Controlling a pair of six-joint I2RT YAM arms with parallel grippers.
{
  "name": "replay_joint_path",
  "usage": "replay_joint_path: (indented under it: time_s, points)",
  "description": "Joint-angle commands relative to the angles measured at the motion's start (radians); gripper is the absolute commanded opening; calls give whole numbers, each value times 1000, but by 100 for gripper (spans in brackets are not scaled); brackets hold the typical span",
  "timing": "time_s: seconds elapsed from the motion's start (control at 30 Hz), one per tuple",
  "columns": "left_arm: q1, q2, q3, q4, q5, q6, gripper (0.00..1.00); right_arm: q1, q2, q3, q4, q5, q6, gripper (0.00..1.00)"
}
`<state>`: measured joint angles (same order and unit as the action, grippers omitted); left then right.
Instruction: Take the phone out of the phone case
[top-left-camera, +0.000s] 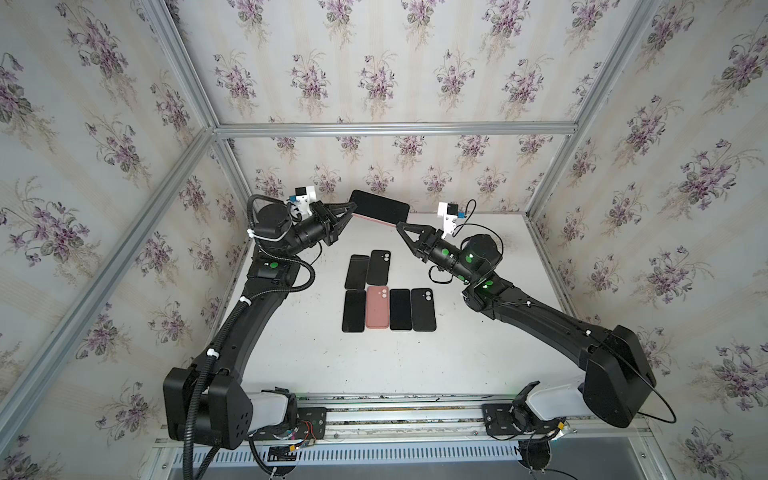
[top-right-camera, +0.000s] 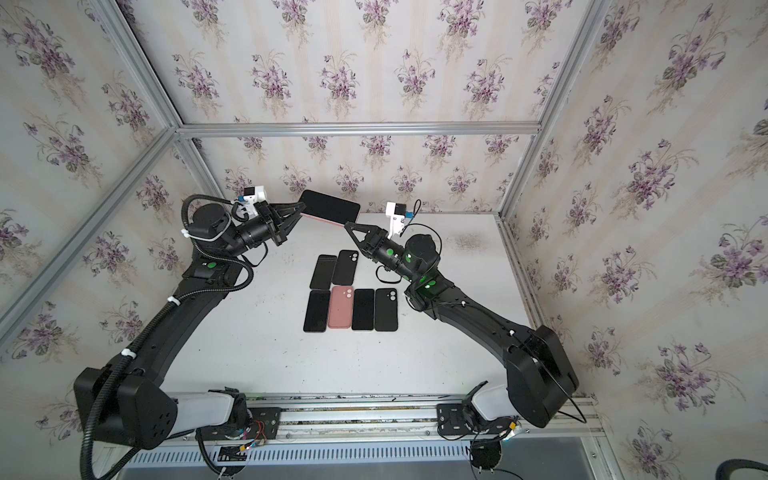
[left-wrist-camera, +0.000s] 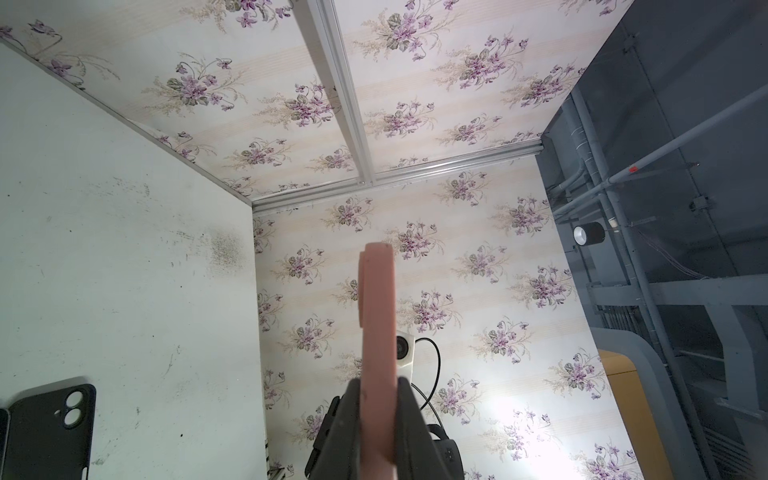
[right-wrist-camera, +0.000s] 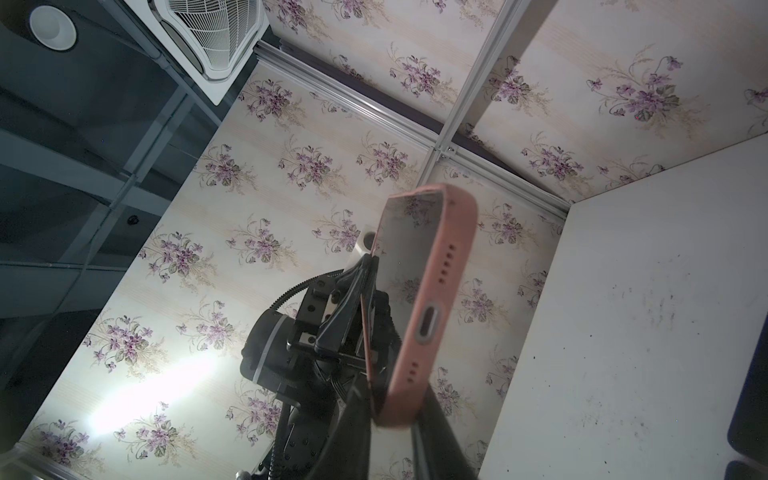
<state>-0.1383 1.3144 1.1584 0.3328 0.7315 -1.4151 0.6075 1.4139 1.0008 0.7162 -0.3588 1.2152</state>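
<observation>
Found the phone (top-left-camera: 380, 206) gripped: in its pink case (left-wrist-camera: 376, 332), aloft over the tabletop's (top-left-camera: 478, 332) 12 o'clock edge, screen up. Found the left claw (top-left-camera: 353, 210) clenched on the phone's 9 o'clock end, case edge pinched between the fingers (left-wrist-camera: 345, 428). Found the right claw (top-left-camera: 400, 225) closing on the 4 o'clock corner beside the charging port (right-wrist-camera: 428, 324), not yet gripping. Saw six more pieces flat mid-tabletop: three spare phones (top-left-camera: 354, 311), two black cases (top-left-camera: 423, 309), one spare pink case (top-left-camera: 377, 306).
</observation>
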Motion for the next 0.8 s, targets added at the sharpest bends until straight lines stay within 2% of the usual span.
replay_joint_path:
  time_s: [0.0, 0.17, 0.33, 0.57, 0.77]
  points:
    - [-1, -3, 3, 98, 14, -24, 0, -3, 3, 16, 55, 9, 4, 19]
    - [-2, -6, 2, 100, 14, -19, 0, -7, 7, 20, 64, 7, 10, 13]
    - [-2, -10, 3, 100, 20, -17, 0, -14, 19, 19, 89, -20, 23, 0]
    - [-1, -11, 13, 70, 36, -38, 0, -21, 46, -13, 216, -97, -3, 0]
    - [-2, 0, 58, 47, 66, -80, 0, -54, 89, -109, 410, -200, -114, 0]
